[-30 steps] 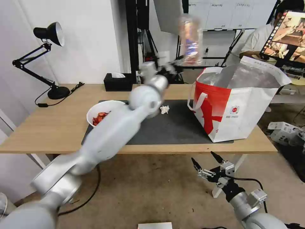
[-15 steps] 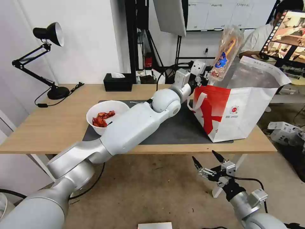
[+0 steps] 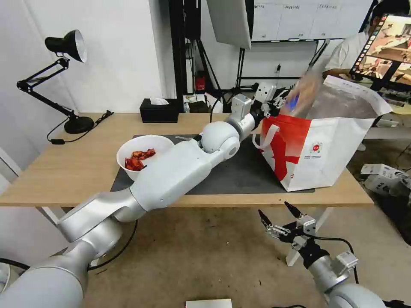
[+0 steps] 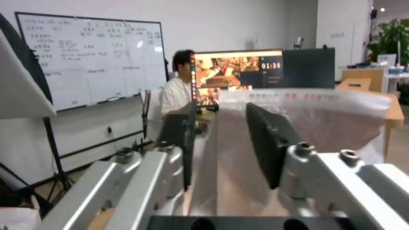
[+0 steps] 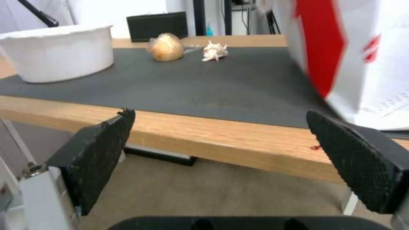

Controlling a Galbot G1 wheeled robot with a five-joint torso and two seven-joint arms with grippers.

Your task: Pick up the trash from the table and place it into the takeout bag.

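Takeout bag point(image 3: 325, 145) stands upright on the table point(image 3: 64, 171), mouth open. A blurred clear wrapper point(image 3: 302, 92) sits at the bag's mouth, just beyond the left gripper point(image 3: 274, 100), whose fingers are spread and empty over the near rim. Behind that arm lie the white bowl point(image 3: 141, 156), the knotted bag point(image 5: 166, 48) and the tissue point(image 5: 214, 51) on the grey mat point(image 5: 204, 83). Right gripper point(image 3: 278, 220) hangs released below the table edge.
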